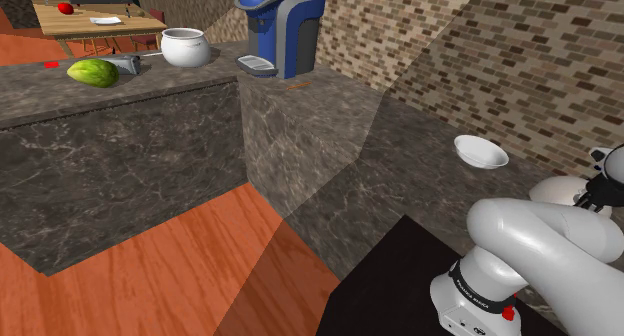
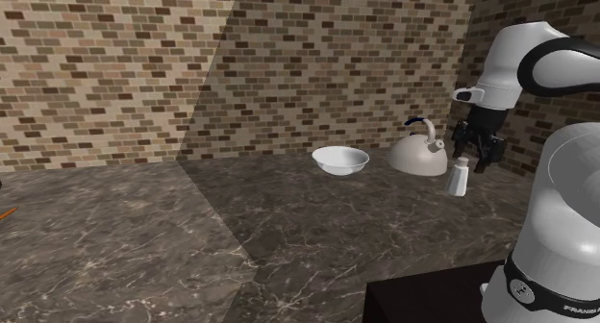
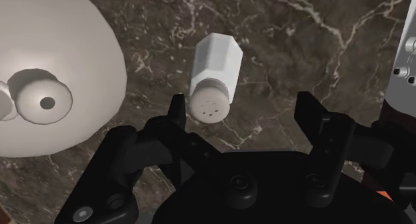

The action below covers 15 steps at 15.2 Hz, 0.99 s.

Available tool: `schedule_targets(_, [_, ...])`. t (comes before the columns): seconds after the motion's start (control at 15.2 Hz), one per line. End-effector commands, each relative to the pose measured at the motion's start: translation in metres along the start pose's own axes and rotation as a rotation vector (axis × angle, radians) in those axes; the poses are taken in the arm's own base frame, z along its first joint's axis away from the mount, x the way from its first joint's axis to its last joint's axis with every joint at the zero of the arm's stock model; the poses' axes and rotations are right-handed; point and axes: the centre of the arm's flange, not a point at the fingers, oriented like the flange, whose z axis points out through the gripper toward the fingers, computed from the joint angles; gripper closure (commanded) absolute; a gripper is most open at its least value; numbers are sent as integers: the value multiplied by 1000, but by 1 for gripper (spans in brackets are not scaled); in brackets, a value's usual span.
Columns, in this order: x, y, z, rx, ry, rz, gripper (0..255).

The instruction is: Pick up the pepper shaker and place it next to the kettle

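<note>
Black pincer (image 3: 241,113) of mine is spread wide, clamped on nothing. From the wrist, the white shaker (image 3: 215,73) sits in the gap between the fingers, closer to one of them, and neither one touches it. I'm looking right down on its cap with the little holes.

In the second exterior view, the pincer (image 2: 480,154) hangs just above the shaker (image 2: 458,178). That one stands upright on the dark marbled counter (image 2: 288,225), just beside the kettle (image 2: 418,156) on that view's right, but I can't tell if they touch. The kettle's pale round body (image 3: 53,76) with its short spout bulges in close to the shaker from the wrist too.

A bit further along, toward that view's left, there's a white bowl (image 2: 339,160), near the kettle. A brick wall (image 2: 288,62) runs behind all of it.

From the shoulder, the bowl (image 1: 481,151) sits out on the counter, and the kettle (image 1: 560,191) pokes out from behind my arm. Way off at the far end are a blue and grey coffee machine (image 1: 280,29) and a white pot (image 1: 185,47). My black stand (image 1: 400,284) is at the bottom.
</note>
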Motion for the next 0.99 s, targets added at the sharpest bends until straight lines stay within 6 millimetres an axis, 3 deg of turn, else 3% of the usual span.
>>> schedule_targets(0.0, [0,0,0,1,0,0,0])
schedule_targets(0.13, [-1,0,-1,1,0,0,0])
schedule_targets(0.4, [-1,0,-51,1,0,0,0])
schedule_targets(0.92, [0,0,-51,1,0,0,0])
